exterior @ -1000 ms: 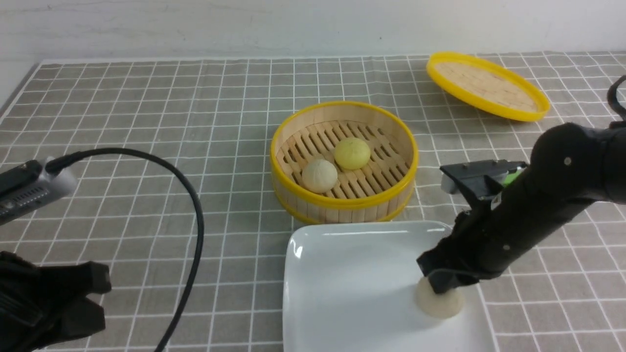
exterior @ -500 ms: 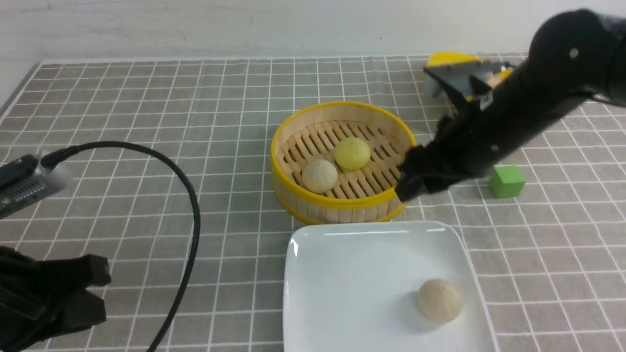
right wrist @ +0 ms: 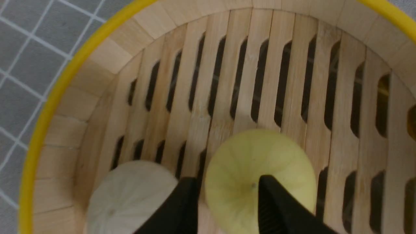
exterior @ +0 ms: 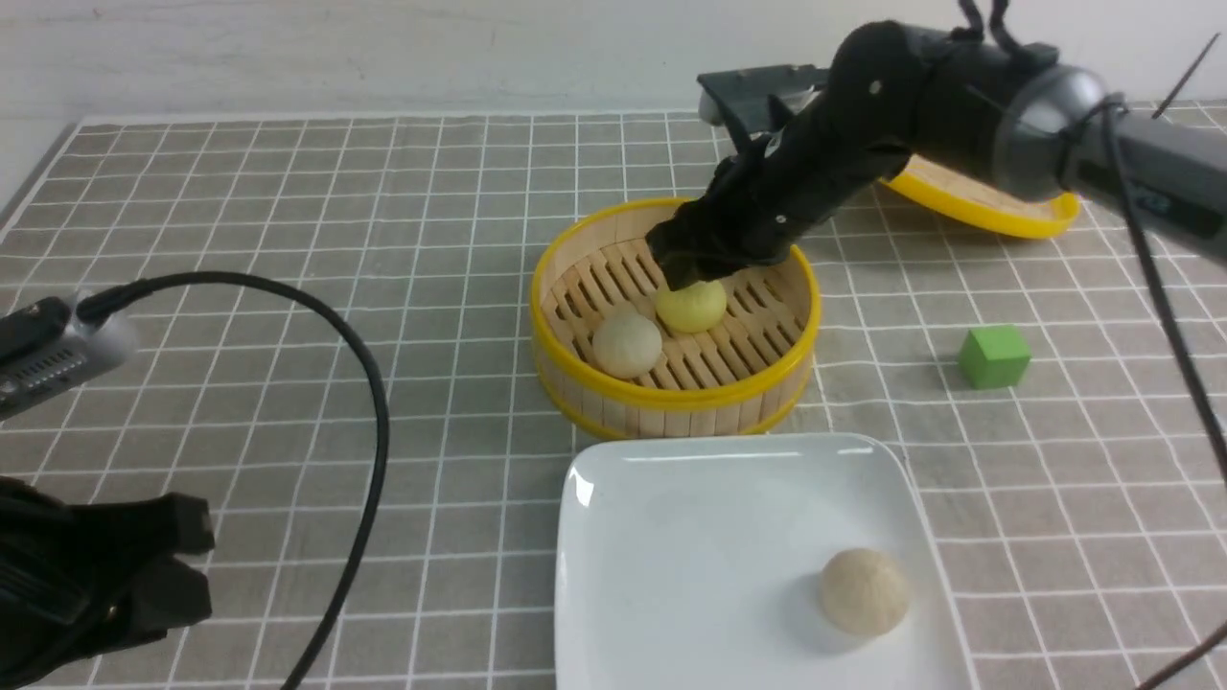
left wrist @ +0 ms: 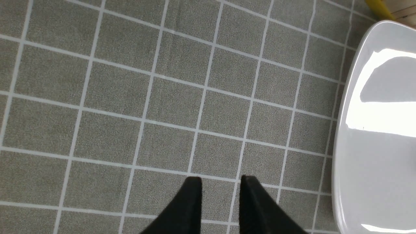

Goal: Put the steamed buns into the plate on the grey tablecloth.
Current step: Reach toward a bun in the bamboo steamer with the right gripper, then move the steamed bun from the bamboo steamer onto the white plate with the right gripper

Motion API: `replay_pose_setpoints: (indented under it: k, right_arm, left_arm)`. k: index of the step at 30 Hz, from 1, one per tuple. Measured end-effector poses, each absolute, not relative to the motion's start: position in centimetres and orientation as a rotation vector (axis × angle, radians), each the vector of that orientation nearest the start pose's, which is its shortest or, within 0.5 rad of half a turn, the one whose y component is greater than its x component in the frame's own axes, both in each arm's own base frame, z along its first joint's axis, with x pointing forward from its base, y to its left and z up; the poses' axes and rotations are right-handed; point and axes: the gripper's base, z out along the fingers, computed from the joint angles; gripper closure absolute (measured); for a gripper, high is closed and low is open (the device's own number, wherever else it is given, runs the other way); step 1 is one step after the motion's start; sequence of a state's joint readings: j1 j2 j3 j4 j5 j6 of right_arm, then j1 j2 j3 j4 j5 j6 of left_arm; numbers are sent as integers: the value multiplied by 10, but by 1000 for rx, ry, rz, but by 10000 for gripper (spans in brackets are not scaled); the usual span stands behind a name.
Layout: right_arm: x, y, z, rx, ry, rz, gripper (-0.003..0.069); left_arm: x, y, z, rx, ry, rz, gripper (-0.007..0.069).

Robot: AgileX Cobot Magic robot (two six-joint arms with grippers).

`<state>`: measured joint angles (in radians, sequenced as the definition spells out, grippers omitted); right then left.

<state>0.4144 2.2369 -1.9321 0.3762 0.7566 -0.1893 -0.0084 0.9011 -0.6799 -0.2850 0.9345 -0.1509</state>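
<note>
Grey tablecloth (exterior: 288,192): plate (exterior: 671,537) w/ beige bun (exterior: 863,590), dome up.

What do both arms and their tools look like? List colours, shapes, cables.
Right arm: glossy black, rounded joints, a grey sleeve further back, thin black cables looping above. Left arm: matte black, with a grey box trailing a thick black cable. The left tool and right tool each have two black tapered fingers.
</note>
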Motion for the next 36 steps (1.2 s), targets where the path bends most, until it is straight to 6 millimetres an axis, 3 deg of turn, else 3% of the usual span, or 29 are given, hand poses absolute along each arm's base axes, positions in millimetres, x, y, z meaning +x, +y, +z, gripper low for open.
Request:
replay_pose_setpoints:
  k: [6,12,16,19,23,24,27,28,29,32,36]
  right_arm:
    - [463,227,206,-522,2489,503,466]
    - [463,227,211,-541,2486,485,649]
    - [457,224,223,-568,2499,474,659]
    - [443,219,257,-603,2497,479,659]
    - [397,202,334,-693,2509,501,659]
    - [393,201,337,-704,2520,502,659]
    - [344,180,401,-713,2454,509,659]
    - [341,179,404,-713,2449,509,659]
    - [322,171,418,-691,2431,519,657]
    - [295,159,413,-672,2486,536,655]
    - [275,152,361,-671,2675,541,655]
  left_arm:
    - [150,-21,280,-326,2616,-396,409]
    - [150,-20,279,-323,2617,-388,400]
    - [150,-20,279,-321,2618,-382,393]
    - [150,-20,279,-319,2618,-378,391]
    - [150,-20,279,-317,2619,-374,387]
    - [150,-20,279,-317,2619,-374,387]
    - [151,-20,279,-317,2617,-373,384]
    - [151,-20,279,-317,2615,-373,384]
    - [151,-19,279,-316,2612,-370,384]
    - [151,-19,279,-316,2612,-368,384]
    - [151,-19,279,-316,2608,-368,384]
